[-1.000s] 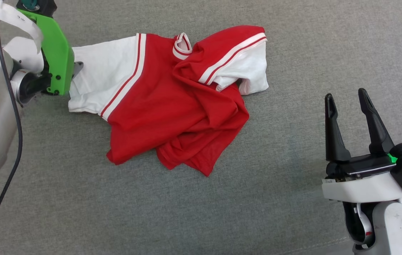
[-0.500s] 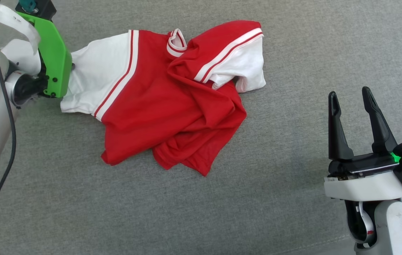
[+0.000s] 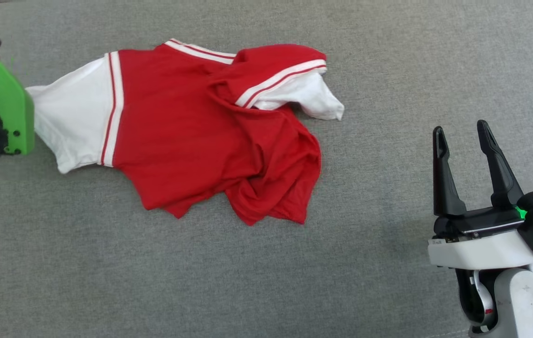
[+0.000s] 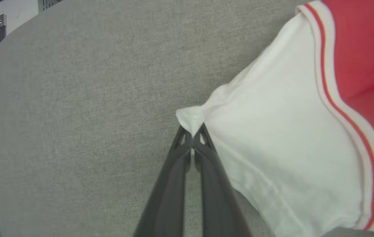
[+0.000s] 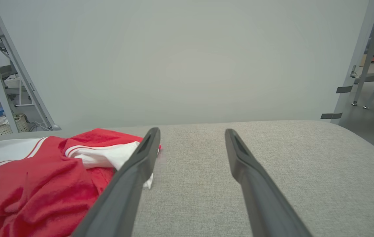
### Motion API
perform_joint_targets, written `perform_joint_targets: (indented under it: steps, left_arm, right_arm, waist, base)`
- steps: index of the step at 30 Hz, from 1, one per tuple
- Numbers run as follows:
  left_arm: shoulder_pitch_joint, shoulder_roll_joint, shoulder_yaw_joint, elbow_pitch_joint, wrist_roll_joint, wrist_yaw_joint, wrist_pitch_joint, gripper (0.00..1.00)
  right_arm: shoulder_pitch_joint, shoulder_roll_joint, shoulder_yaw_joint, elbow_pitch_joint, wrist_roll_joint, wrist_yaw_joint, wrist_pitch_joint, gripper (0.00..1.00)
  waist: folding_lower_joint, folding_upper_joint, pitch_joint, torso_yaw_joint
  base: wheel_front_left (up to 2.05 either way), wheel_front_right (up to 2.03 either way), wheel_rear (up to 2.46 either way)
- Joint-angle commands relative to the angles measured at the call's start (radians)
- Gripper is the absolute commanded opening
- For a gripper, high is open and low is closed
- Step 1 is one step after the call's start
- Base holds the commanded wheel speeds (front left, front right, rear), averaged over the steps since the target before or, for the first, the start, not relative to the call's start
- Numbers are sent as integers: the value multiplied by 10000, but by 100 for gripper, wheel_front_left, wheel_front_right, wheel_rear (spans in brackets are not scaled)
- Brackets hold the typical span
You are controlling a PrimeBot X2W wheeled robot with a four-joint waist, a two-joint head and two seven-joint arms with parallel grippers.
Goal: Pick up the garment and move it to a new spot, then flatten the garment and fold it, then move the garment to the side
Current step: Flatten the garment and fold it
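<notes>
Pinching the garment [image 3: 186, 136] by its white sleeve edge, left gripper [image 4: 192, 131] has clamped tight since a second ago | sleeve now drawn taut leftward, body crumpled on grey cushion [image 3: 266, 281] | right gripper [image 3: 461, 134] unchanged, spread wide, empty | count: one garment, two grippers

fresh left gripper [image 4: 192, 130] pinch on garment [image 3: 177, 136] (sleeve taut)

A grey fabric surface [image 3: 388, 56] bears the crumpled garment [image 3: 191, 136].
</notes>
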Motion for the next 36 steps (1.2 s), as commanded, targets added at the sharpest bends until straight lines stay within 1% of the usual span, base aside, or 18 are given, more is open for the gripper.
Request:
perform_joint_targets:
  steps: [1,5,8,9,10,11,13,15,16,20,22,25,27,29,32,36]
  left_arm:
    - [295,141,38,220,-95,11,-175,0]
    - [858,275,111,844,-227,97,-587,0]
    - [1234,89,183,1167,-382,109,-975,0]
    - [1292,18,206,1236,-376,156,-1205,25]
    - [1339,-62,177,1290,-274,209,-1565,96]
    - [1357,-118,139,1308,-148,255,-1929,100]
    - [1345,-281,122,1309,118,426,-2942,100]
    - [1335,-517,179,1300,327,699,-4075,100]
    - [1366,-637,54,1290,576,818,-4576,100]
    - [1512,-1109,31,1182,888,1184,-6156,100]
    - [1602,-1253,40,1063,1035,1405,-6701,100]
    - [1831,-1340,295,669,1132,1760,-7088,100]
    - [2063,-1372,547,142,1328,2131,-7157,100]
    - [2380,-1339,965,-874,1861,2726,-7167,100]
    - [3380,-1395,1842,-2561,2488,3542,-7170,100]
    - [4889,-1478,2985,-4490,3411,4422,-7172,100]
  right_arm:
    - [125,-5,4,32,-78,-9,-46,100]
    - [254,-5,-6,36,-163,-9,-46,100]
    - [357,-5,-105,44,-197,-9,-46,100]
    - [389,-5,-133,53,-202,-9,-46,100]
    - [430,-5,-152,71,-211,-9,-46,100]
    - [458,-5,-150,91,-223,-9,-46,100]
    - [501,-5,-161,135,-239,-9,-46,100]
    - [559,-5,-238,148,-242,-9,-46,100]
    - [603,-5,-294,158,-248,-9,-46,100]
    - [730,-5,-485,121,-331,-9,-46,100]
    - [744,-5,-604,62,-424,-9,-46,100]
    - [676,-5,-759,-16,-576,-9,-46,100]
    - [559,-5,-835,-101,-796,-9,-46,100]
    - [381,-15,-939,-225,-1020,-9,-46,100]
    - [-24,-172,-1076,-350,-1116,-9,-46,100]
    - [-740,-530,-1076,-297,-968,-9,-46,100]
  waist:
    - [0,0,-159,144]
    - [0,0,-201,154]
    - [0,0,-251,219]
    - [0,0,-281,245]
    - [0,0,-338,278]
    - [0,0,-389,303]
    - [0,0,-557,372]
    - [0,0,-774,489]
    - [0,0,-903,560]
    - [0,0,-1363,857]
    - [0,0,-1557,1001]
    - [0,0,-1772,1176]
    - [0,0,-1876,1326]
    - [0,0,-1941,1496]
    - [0,0,-2008,1703]
    - [0,0,-2032,1889]
  base:
    - [0,0,0]
    - [0,0,0]
    - [0,0,0]
    - [0,0,0]
    - [0,0,0]
    - [0,0,0]
    - [0,0,0]
    - [0,0,0]
    - [0,0,0]
    - [0,0,0]
    - [0,0,0]
    - [0,0,0]
    - [0,0,0]
    - [0,0,0]
    - [0,0,0]
    - [0,0,0]
